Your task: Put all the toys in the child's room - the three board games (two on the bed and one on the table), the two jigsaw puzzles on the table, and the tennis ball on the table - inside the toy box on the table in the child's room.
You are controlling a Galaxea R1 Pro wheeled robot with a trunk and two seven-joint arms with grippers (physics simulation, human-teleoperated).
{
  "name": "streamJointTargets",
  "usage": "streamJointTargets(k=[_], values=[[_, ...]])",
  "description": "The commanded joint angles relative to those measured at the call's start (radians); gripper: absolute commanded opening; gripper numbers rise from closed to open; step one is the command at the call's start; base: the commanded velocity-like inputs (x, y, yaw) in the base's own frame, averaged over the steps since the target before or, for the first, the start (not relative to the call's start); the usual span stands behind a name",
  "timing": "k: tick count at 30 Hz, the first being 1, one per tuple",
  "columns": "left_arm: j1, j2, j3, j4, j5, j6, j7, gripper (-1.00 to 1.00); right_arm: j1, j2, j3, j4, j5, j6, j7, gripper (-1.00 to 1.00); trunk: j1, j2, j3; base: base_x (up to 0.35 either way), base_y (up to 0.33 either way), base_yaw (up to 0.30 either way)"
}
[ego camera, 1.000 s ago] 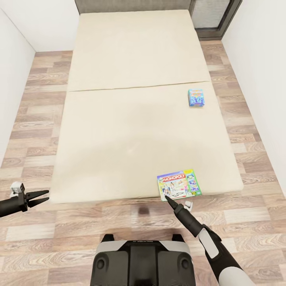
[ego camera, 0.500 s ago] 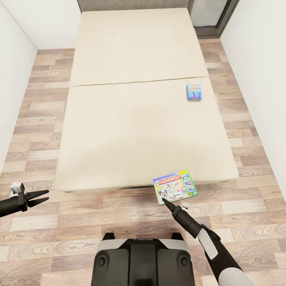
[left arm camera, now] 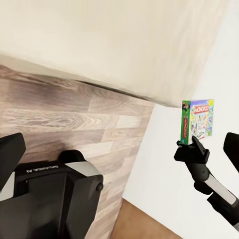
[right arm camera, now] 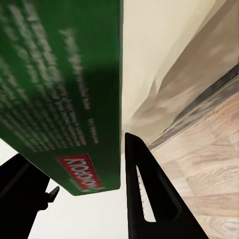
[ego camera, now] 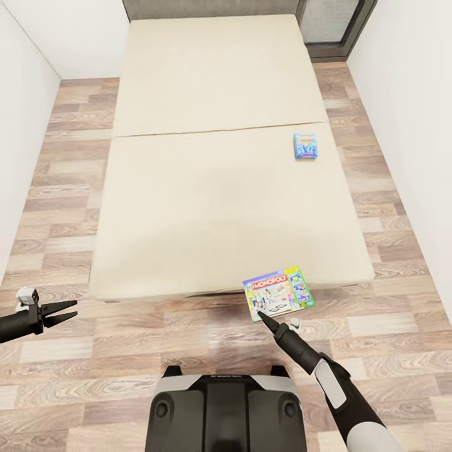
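Observation:
My right gripper is shut on the near edge of a green-edged Monopoly board game. The box hangs level, past the front edge of the beige bed, partly over the wood floor. The right wrist view has the box's green underside clamped between the two dark fingers. From the left wrist camera, the same box stands above the right gripper. A second, small light blue board game lies on the mattress near its right side. My left gripper hovers open over the floor at the left.
White walls close in on both sides of the bed, with strips of wood-plank floor between. A grey headboard and a dark-framed unit stand at the far end. My base sits on the floor in front of the bed.
The view has pulled back from the bed. The Monopoly box, held by my right gripper, has come off the mattress's front edge and now overhangs the floor. The left arm is unchanged.

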Motion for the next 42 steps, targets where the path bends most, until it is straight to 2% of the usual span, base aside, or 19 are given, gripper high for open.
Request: streamJointTargets(k=[1,6,11,13,15,17,18,19,23,25,30,33,38,42], values=[[0.0,0.0,0.001,0.0,-0.002,0.011,-0.004,1.0,0.0,0.0,-0.003,0.0,-0.002,0.009,0.006,-1.0,-0.004,0.006,0.003,0.0,0.0,0.0],[0.0,-0.001,-0.005,0.0,-0.002,0.011,-0.004,1.0,-0.001,-0.002,-0.001,0.0,-0.001,0.015,0.017,-1.0,-0.023,0.041,0.018,0.0,0.0,0.0],[0.0,0.0,-0.026,0.0,-0.001,0.011,-0.004,1.0,-0.001,0.005,0.003,-0.001,0.005,0.014,0.022,-1.0,-0.042,0.076,0.034,0.0,0.0,0.0],[0.0,0.0,-0.033,0.0,-0.001,0.011,-0.004,1.0,-0.001,0.003,0.024,-0.001,0.014,0.015,0.022,-1.0,-0.05,0.09,0.04,0.0,0.0,0.0],[0.0,0.0,-0.037,0.0,-0.001,0.011,-0.004,1.0,-0.001,0.001,0.06,-0.001,0.02,0.016,0.017,-1.0,-0.057,0.104,0.046,0.0,0.0,0.0],[0.0,-0.001,-0.039,0.0,-0.002,0.011,-0.004,1.0,-0.001,0.001,0.116,-0.001,0.026,0.019,0.007,-1.0,-0.065,0.118,0.053,0.0,0.0,0.0],[0.0,-0.001,-0.039,0.0,-0.002,0.011,-0.004,1.0,-0.001,0.0,0.13,-0.003,0.027,0.018,0.005,-1.0,-0.069,0.125,0.056,0.0,0.0,0.0],[0.0,-0.001,-0.04,0.0,-0.002,0.011,-0.004,1.0,-0.001,-0.003,0.167,-0.019,0.028,0.017,-0.002,-1.0,-0.073,0.132,0.059,0.0,0.0,0.0],[0.0,-0.001,-0.045,0.0,-0.003,0.01,-0.004,1.0,-0.002,-0.007,0.203,-0.077,0.03,0.017,-0.007,-1.0,-0.088,0.16,0.072,0.0,0.0,0.0],[0.0,-0.002,-0.057,0.001,-0.004,0.008,-0.004,1.0,-0.002,-0.007,0.21,-0.087,0.03,0.019,-0.011,-1.0,-0.096,0.174,0.078,0.0,0.0,0.0],[0.001,-0.002,-0.143,0.003,-0.003,0.002,-0.004,1.0,-0.001,-0.006,0.227,-0.091,0.032,0.019,-0.031,-1.0,-0.115,0.209,0.093,0.0,0.0,0.0],[0.001,-0.002,-0.155,0.003,-0.002,0.001,-0.004,1.0,-0.001,-0.007,0.231,-0.095,0.033,0.019,-0.034,-1.0,-0.126,0.23,0.103,0.0,0.0,0.0],[0.001,-0.003,-0.169,0.007,-0.004,-0.002,-0.004,1.0,0.008,-0.042,0.232,-0.101,0.029,0.02,-0.036,-1.0,-0.138,0.251,0.112,0.0,0.0,0.0],[0.002,-0.029,-0.172,0.01,-0.006,-0.003,-0.004,1.0,0.009,-0.061,0.229,-0.101,0.021,0.022,-0.035,-1.0,-0.138,0.251,0.112,0.0,0.0,0.0]])
